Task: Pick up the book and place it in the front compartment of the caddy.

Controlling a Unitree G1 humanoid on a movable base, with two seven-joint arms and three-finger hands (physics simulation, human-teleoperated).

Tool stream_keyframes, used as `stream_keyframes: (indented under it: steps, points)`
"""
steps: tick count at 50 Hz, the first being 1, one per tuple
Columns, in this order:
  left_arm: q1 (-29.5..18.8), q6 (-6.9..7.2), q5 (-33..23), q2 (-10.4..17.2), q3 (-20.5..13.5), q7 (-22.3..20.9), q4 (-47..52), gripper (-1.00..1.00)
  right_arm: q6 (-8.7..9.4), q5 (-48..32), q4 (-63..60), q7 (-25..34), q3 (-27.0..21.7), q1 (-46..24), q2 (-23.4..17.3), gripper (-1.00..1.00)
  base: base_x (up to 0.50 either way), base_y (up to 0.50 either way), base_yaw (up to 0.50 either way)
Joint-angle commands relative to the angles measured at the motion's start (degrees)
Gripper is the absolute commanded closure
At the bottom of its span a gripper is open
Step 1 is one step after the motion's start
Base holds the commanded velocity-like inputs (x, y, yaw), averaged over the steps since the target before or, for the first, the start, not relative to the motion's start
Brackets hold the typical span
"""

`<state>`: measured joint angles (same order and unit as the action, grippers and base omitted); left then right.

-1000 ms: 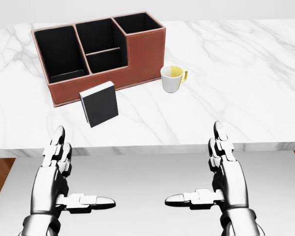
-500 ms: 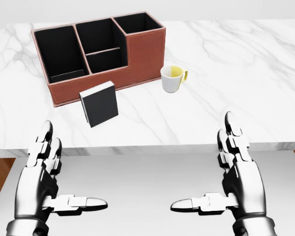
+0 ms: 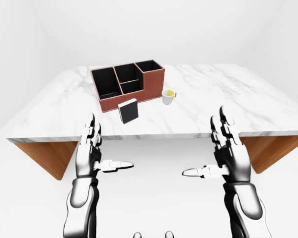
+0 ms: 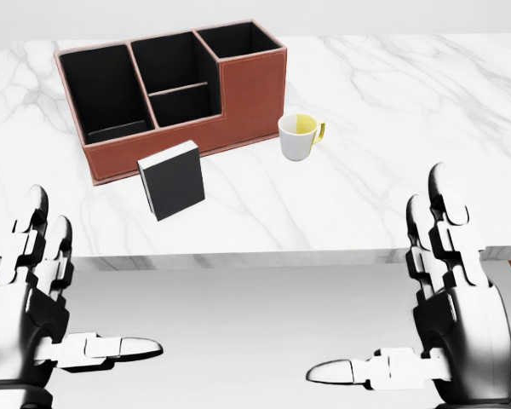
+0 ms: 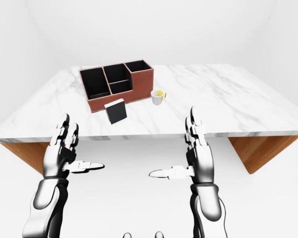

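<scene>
The book, black with a white top edge, stands upright on the marble table, just below the caddy in the head view. The red-brown caddy has several black compartments, all open at the top. My left hand is open and empty at the bottom left, below the table's near edge. My right hand is open and empty at the bottom right. Both hands are apart from the book, fingers up and thumbs pointing inward.
A white mug with a yellow inside stands right of the book, beside the caddy's right end. The table's near edge runs across between my hands and the book. The table has wooden undersides.
Both hands have spread apart, the left to the left and the right to the right, and have risen nearer the camera. The book, caddy and mug have not moved.
</scene>
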<state>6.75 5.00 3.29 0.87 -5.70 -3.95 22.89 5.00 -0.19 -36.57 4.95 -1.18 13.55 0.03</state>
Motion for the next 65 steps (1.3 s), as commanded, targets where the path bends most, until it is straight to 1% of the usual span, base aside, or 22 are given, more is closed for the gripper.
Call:
stream_keyframes:
  steps: [1, 12, 18, 25, 31, 46, 65]
  points:
    - [1.2, 0.0, 0.4, -0.2, -0.7, -0.3, 3.9, -1.0, 0.0, -0.7, -8.0, 0.0, 0.8, 2.9, 0.3, -1.0, 0.0, 0.0, 0.0]
    - [2.4, 0.0, 1.2, -0.5, -2.1, -1.1, 8.6, -1.0, 0.0, 0.7, -15.0, 0.7, 1.2, 5.5, 0.5, -1.0, 0.0, 0.0, 0.0]
    - [2.8, 0.0, 0.7, -0.8, -1.3, -1.0, 8.8, -1.0, 0.0, 1.6, -16.9, 0.9, 0.7, 6.1, 0.6, -1.0, 0.0, 0.0, 0.0]
    - [3.6, 0.0, 0.7, -1.0, -1.4, -1.2, 11.2, -1.0, 0.0, 2.7, -18.5, 1.4, -0.1, 6.4, 1.2, -1.0, 0.06, 0.0, 0.0]
    - [3.8, 0.0, 0.1, -1.1, -0.8, -1.2, 10.3, -1.0, 0.0, 3.3, -18.6, 1.8, -0.3, 6.6, 1.1, -1.0, 0.46, -0.01, 0.0]
    - [4.2, 0.0, 0.2, -1.2, -1.0, -1.2, 11.9, -1.0, 0.0, 3.7, -18.8, 1.9, -0.5, 6.5, 1.3, -1.0, 0.5, -0.02, 0.0]
    - [4.4, 0.0, 0.2, -1.3, -1.1, -1.4, 12.3, -1.0, 0.0, 2.5, -18.4, 1.6, 0.8, 6.9, 0.8, -1.0, 0.5, -0.07, 0.0]
